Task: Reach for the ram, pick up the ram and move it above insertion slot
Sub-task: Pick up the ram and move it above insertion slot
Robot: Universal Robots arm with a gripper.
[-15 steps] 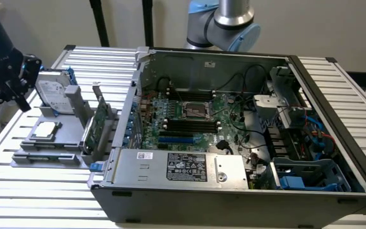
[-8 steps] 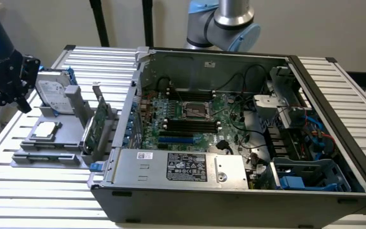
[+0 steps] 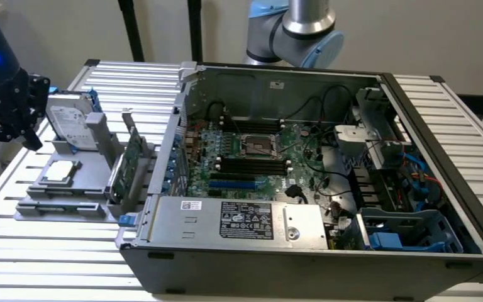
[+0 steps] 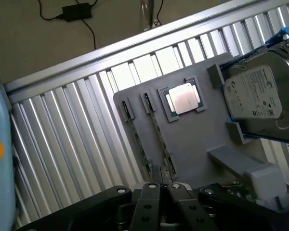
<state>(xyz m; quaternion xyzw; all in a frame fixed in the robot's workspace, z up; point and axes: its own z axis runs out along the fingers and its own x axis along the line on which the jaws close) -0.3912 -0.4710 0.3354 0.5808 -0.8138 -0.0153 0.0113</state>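
Two thin green ram sticks (image 4: pixel 159 137) (image 4: pixel 136 139) stand on edge in parallel slots of a grey holder (image 4: pixel 192 139). In the wrist view my gripper (image 4: pixel 164 186) hangs above and apart from the holder, off the near ends of the sticks, with its black fingers (image 4: pixel 151 204) closed together and nothing between them. In the exterior view the gripper (image 3: pixel 28 133) hovers at the far left, beyond the holder's (image 3: pixel 48 211) hard-drive end. The motherboard's dark memory slots (image 3: pixel 250 165) lie inside the open computer case (image 3: pixel 309 251).
A silver processor (image 4: pixel 183 100) and a hard drive (image 4: pixel 259 91) sit on the holder. A taller green expansion card (image 3: pixel 126 168) with a metal bracket stands at the holder's case side. The slatted metal table (image 3: pixel 48 258) surrounds it, and the arm's base (image 3: pixel 304 34) rises behind the case.
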